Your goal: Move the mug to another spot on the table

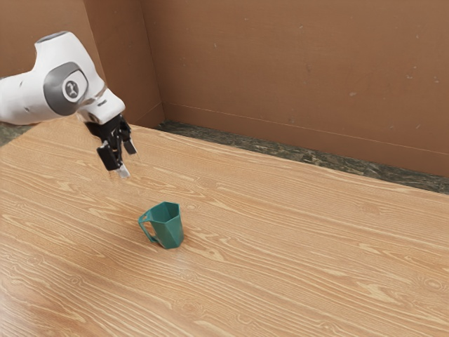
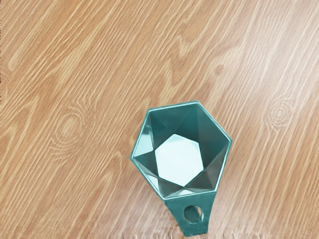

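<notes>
Mug of teal colour, with flat facets, stands upright on the wooden table, in the part of it towards the exterior view's left. Its handle points to the exterior view's left. The black gripper hangs in the air above the table, up and to the exterior view's left of the mug, well apart from it. Its two fingers stand apart and nothing is between them, so the claw is open and holds nothing. In the wrist view the mug is seen from above: the rim is a hexagon, the inside bottom is pale, and the handle has a round hole. Brown walls stand behind the table.
</notes>
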Available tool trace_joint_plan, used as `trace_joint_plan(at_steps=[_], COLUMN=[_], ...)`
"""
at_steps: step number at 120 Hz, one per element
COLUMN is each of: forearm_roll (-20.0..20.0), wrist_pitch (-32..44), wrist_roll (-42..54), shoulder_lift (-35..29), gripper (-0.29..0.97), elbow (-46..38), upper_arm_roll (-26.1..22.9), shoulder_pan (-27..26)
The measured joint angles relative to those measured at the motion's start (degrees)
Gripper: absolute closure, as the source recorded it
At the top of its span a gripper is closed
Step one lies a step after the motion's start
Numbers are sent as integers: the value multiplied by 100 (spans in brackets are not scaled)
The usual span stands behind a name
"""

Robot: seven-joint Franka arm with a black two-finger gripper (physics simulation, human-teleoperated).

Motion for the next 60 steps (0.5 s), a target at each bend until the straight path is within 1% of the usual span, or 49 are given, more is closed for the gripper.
trace_joint_plan(at_steps=[6,13,33,42,53,60], forearm_roll=[271,483,831,1045,1164,1190], wrist_pitch=[-414,-908,-2096,-2620,-3093,-3307], wrist_roll=[-349,-796,-2161,-2797,-3474,-3850], shoulder_lift=[124,258,328,216,13,-21], gripper=[0,0,0,0,0,0], elbow=[429,931,2098,2700,2952,2989], upper_arm_roll=[-8,-4,-195,-210,-206,-225], shoulder_pan=[-21,-59,41,-8,-125,-341])
